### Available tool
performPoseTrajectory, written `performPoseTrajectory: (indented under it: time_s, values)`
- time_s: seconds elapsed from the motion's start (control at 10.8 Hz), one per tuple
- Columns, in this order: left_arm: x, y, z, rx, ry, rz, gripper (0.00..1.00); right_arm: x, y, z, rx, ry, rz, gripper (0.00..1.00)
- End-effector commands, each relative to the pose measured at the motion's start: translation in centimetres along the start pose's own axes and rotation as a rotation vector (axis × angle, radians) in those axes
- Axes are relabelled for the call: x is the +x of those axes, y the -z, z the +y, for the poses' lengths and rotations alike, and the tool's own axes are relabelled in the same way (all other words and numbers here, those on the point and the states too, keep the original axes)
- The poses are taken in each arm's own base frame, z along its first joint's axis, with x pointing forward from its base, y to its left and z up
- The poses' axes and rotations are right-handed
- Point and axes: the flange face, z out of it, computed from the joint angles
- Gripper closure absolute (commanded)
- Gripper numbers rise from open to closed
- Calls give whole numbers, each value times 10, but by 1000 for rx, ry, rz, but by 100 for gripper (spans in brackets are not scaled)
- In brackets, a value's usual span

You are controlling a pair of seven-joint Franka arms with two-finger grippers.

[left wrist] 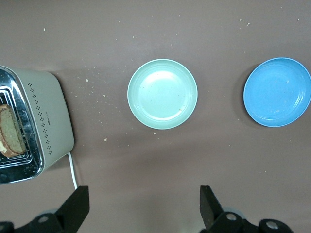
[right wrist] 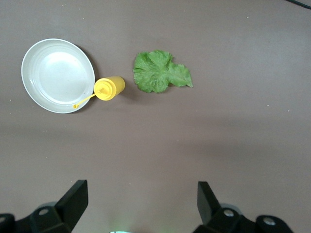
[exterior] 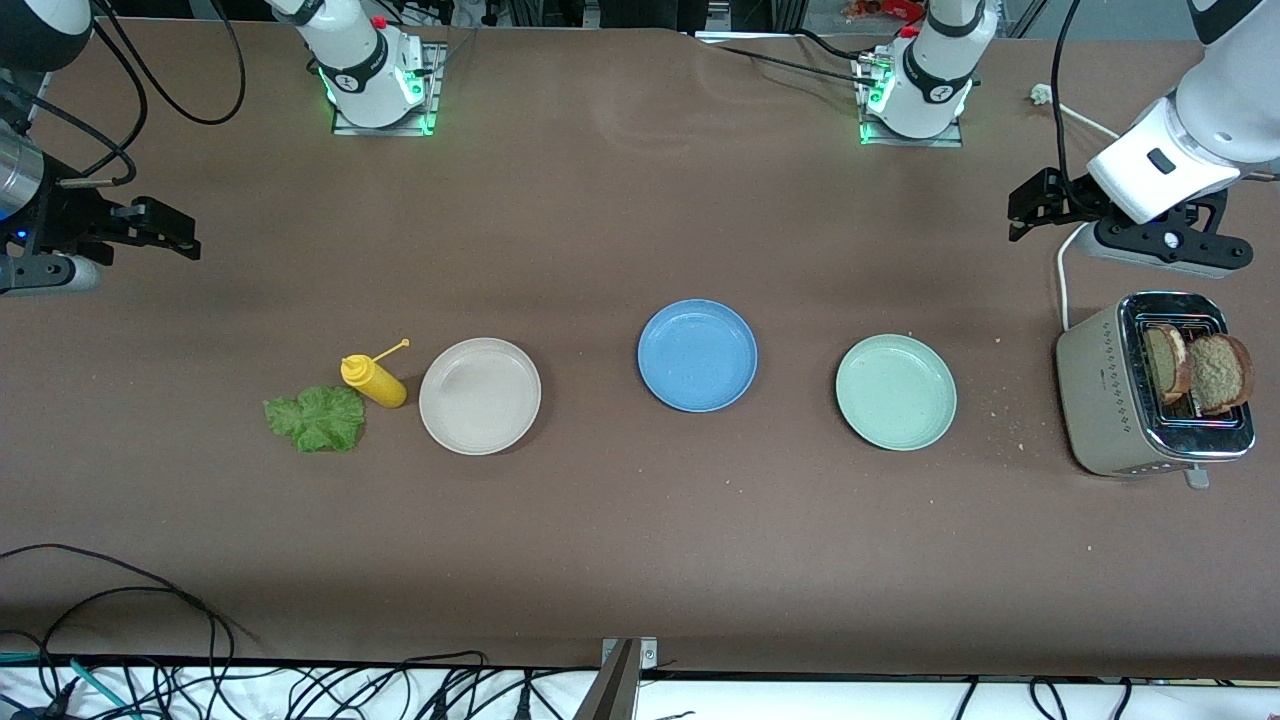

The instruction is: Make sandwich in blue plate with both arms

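The blue plate (exterior: 697, 355) lies empty mid-table; it also shows in the left wrist view (left wrist: 277, 92). Two brown bread slices (exterior: 1166, 362) (exterior: 1220, 372) stand in the toaster (exterior: 1105, 400) at the left arm's end; one slice (left wrist: 10, 131) shows in the left wrist view. A green lettuce leaf (exterior: 316, 418) (right wrist: 160, 73) lies flat on the table at the right arm's end. My left gripper (exterior: 1030, 205) (left wrist: 144, 204) is open and empty, up over bare table beside the toaster. My right gripper (exterior: 165, 232) (right wrist: 141, 201) is open and empty over bare table at the right arm's end.
A pale mint-green plate (exterior: 896, 391) (left wrist: 162, 93) lies between the blue plate and the toaster. A beige-white plate (exterior: 480, 396) (right wrist: 57, 75) lies beside a yellow squeeze bottle (exterior: 375, 380) (right wrist: 109, 88) standing upright next to the lettuce. A white cord (exterior: 1062, 280) runs from the toaster.
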Motion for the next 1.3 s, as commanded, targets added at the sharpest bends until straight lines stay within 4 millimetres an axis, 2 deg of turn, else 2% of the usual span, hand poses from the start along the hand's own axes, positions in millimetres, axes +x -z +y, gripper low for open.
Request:
performPoseTrajectory:
  time_s: [0.0,1.21]
  values:
    - [-2,1,-1,2,-10,-5,0,1,6,1,5,-13,3,0]
    - [-2,0,-3,0,-9,-9,0,-3,10,13,8,-19,6,0]
